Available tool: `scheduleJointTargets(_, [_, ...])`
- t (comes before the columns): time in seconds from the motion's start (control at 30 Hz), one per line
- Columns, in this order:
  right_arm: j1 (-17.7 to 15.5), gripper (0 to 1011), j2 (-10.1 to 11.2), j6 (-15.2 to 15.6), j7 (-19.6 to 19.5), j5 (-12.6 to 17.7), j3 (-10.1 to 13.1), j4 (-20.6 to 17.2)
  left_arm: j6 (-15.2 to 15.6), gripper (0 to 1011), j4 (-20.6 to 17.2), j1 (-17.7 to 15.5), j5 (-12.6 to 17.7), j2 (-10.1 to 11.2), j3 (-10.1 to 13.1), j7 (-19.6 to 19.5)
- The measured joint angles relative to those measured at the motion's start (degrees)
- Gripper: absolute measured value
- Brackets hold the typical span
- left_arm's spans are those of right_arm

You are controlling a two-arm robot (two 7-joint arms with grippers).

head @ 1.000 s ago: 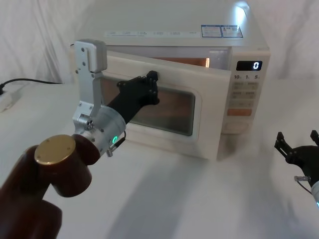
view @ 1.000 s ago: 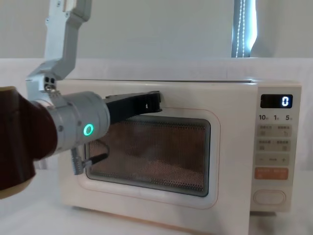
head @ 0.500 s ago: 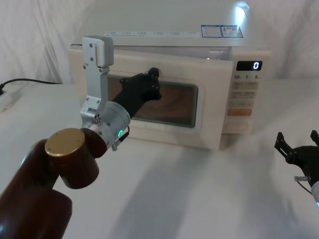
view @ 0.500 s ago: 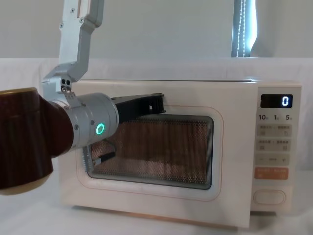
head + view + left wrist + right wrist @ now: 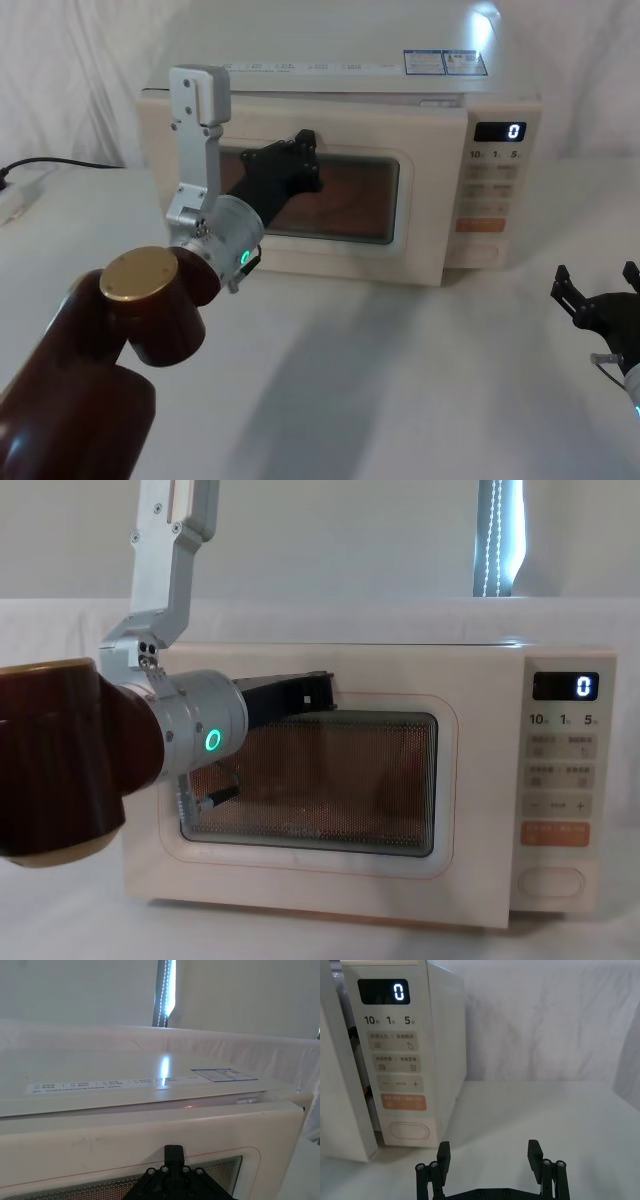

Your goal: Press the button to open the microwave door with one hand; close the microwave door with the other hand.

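The microwave sits at the far middle of the worktop, its door filling the left and centre of the front and the button lowest on the control panel at the right. In the right wrist view a dark gap shows between the door's latch edge and the panel, so the door looks nearly shut but probably not latched.

The left gripper rests its tip against the door's upper frame, above the window, near the middle. Its jaws are pressed together. The right gripper hangs low over the worktop, near and to the right of the panel, jaws spread and holding nothing.

The door is a stiff, hinged slab, light to swing, with some spring resistance likely at the latch. There is no need to grip it: a flat push on the cream frame will do, better toward the right latch edge than the mesh window, where leverage is greatest. The glossy plastic may let a fingertip slide, so the push should go square to the face.
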Motion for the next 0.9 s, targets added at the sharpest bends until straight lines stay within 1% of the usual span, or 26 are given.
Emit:
scheduleJointTargets(0.57, [0.0, 1002, 0.0, 0.0, 0.0, 0.0, 0.0, 0.0, -0.5, 0, 2.91, -1.81, 1.5, -1.97, -0.13, -0.39])
scheduleJointTargets(0.9, [0.0, 1002, 0.0, 0.0, 0.0, 0.0, 0.0, 0.0, -0.55, 0, 3.46, -2.03, 2.06, -2.56, -0.63, -0.31])
